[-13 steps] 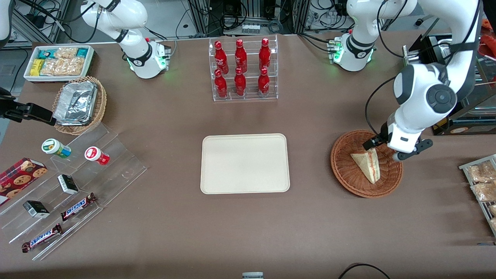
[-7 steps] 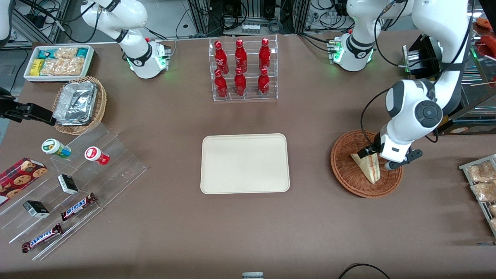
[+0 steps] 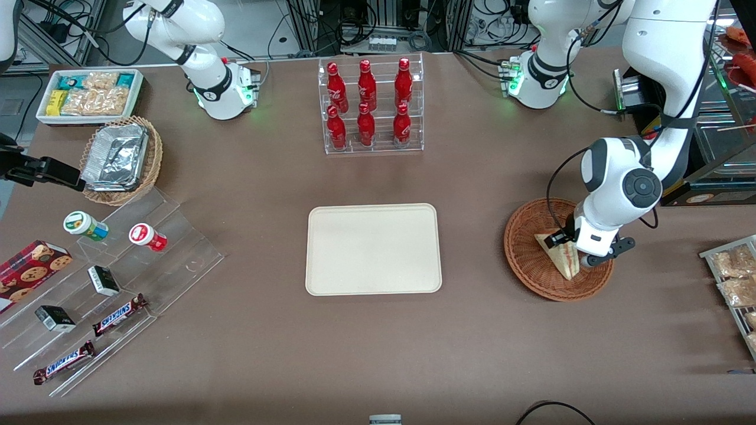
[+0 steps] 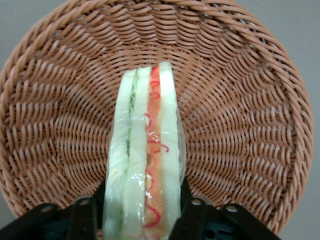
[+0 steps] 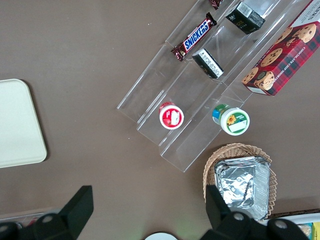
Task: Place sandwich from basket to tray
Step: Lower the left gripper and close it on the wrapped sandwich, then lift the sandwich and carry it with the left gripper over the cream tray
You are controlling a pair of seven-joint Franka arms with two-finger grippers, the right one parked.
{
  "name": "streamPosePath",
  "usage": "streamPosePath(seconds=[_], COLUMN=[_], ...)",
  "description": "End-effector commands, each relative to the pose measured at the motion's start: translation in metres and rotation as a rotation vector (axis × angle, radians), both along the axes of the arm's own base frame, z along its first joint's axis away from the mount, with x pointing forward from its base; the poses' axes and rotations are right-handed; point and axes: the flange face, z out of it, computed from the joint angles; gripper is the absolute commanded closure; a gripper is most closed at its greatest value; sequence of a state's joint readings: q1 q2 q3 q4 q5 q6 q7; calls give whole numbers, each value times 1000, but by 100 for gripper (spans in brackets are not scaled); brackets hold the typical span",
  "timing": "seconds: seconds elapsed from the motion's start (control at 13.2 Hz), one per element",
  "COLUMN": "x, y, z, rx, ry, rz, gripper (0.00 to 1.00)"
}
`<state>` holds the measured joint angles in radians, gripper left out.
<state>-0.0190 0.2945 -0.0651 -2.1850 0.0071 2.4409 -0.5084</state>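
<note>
The sandwich [image 3: 561, 258] [image 4: 147, 160], a plastic-wrapped white wedge with red and green filling, stands on edge in the reddish-brown wicker basket [image 3: 527, 260] [image 4: 55, 110]. My left gripper [image 3: 572, 250] [image 4: 142, 212] is down in the basket, open. One of its black fingers [image 4: 189, 206] stands on each side of the sandwich, close against the wrap, and the bread does not look squeezed. The cream tray [image 3: 372, 248] [image 5: 15, 125] lies bare at the table's middle, a short way from the basket toward the parked arm's end.
A clear rack of red bottles [image 3: 369, 106] stands farther from the front camera than the tray. A wire rack of snack packets [image 3: 735, 283] sits beside the basket at the working arm's end. Stepped acrylic shelves [image 3: 112, 277], a foil-filled tan basket [image 3: 121, 159] and a white bin [image 3: 88, 94] lie toward the parked arm's end.
My left gripper has come down into the basket and shifted slightly nearer the front camera, ending with its fingers on either side of the sandwich. The sandwich has stayed in place.
</note>
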Motion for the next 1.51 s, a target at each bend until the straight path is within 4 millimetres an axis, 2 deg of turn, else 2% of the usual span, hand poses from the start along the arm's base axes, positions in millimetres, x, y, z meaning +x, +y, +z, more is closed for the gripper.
streamPosePath(seconds=[0.0, 0.3, 0.45, 0.6, 0.83, 0.91, 1.06, 1.21, 1.43], x=[-1, 3, 4, 11, 12, 11, 3, -3, -14], y=[5, 3, -1, -16, -82, -112, -159, -215, -297], z=[19, 70, 89, 107, 120, 120, 115, 113, 97], rx=[12, 24, 29, 29, 29, 27, 30, 29, 35], ry=[6, 53, 66, 83, 71, 66, 63, 53, 43], rz=[-18, -31, -107, -152, -252, -298, -339, -390, -368], gripper=[100, 100, 100, 100, 100, 100, 100, 100, 100])
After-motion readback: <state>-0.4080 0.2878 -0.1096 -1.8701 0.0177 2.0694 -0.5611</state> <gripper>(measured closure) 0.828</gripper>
